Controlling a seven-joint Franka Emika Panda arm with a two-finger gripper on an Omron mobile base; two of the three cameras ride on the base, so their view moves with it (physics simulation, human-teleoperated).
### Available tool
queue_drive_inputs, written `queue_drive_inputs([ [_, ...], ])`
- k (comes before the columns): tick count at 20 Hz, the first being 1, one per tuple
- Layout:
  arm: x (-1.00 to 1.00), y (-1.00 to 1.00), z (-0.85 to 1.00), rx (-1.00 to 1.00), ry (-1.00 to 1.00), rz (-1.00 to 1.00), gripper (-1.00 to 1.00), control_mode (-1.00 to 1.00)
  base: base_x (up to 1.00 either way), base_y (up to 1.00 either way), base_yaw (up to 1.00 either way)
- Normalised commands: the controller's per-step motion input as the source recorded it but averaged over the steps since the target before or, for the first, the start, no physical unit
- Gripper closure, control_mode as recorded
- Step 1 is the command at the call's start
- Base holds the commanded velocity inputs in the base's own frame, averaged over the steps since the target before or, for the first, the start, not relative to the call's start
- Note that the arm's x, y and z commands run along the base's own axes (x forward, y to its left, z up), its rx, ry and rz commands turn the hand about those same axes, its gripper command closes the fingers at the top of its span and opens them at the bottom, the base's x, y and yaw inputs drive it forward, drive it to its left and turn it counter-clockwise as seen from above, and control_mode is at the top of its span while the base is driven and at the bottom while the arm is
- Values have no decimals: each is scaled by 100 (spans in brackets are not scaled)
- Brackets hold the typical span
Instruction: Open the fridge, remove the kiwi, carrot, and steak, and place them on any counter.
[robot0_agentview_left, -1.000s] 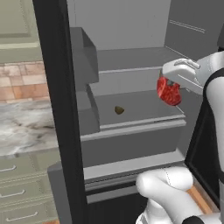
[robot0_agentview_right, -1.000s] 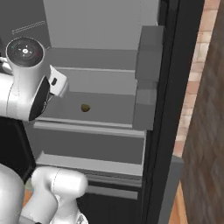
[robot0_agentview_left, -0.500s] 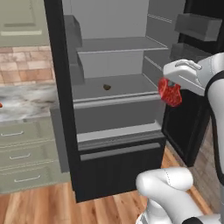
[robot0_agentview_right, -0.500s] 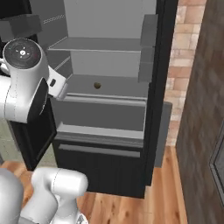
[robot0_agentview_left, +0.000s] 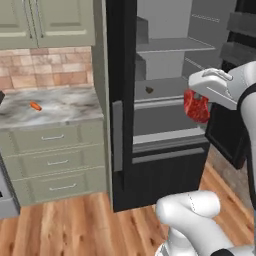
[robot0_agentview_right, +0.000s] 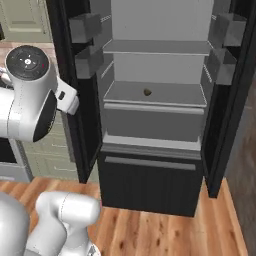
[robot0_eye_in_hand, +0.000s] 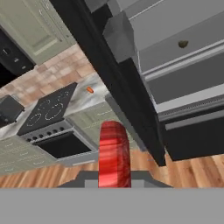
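Steak (robot0_agentview_left: 197, 106): bright red, lumpy chunk, clamped in gripper (robot0_agentview_left: 196, 98) in front of open fridge (robot0_agentview_left: 165, 130). Kiwi (robot0_agentview_right: 148, 92) on middle shelf. Carrot (robot0_agentview_left: 35, 106) on counter (robot0_agentview_left: 65, 107).

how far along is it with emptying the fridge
Done: the fridge stands open and the carrot already lies on the counter. In hand: the hand is shut on the steak, held out in front of the open fridge and not yet set down. Left: the kiwi sits on the middle shelf, so it needs fetching after the steak goes on a counter.
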Motion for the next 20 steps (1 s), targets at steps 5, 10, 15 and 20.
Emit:
queue_drive_inputs([
  [5, 0, 0, 0, 0, 0, 0, 100, 100, 0, 100, 0],
  [10, 0, 0, 0, 0, 0, 0, 100, 100, 0, 100, 0],
  [15, 0, 0, 0, 0, 0, 0, 100, 100, 55, 77, -6],
  [20, 0, 0, 0, 0, 0, 0, 100, 100, 100, 39, -9],
])
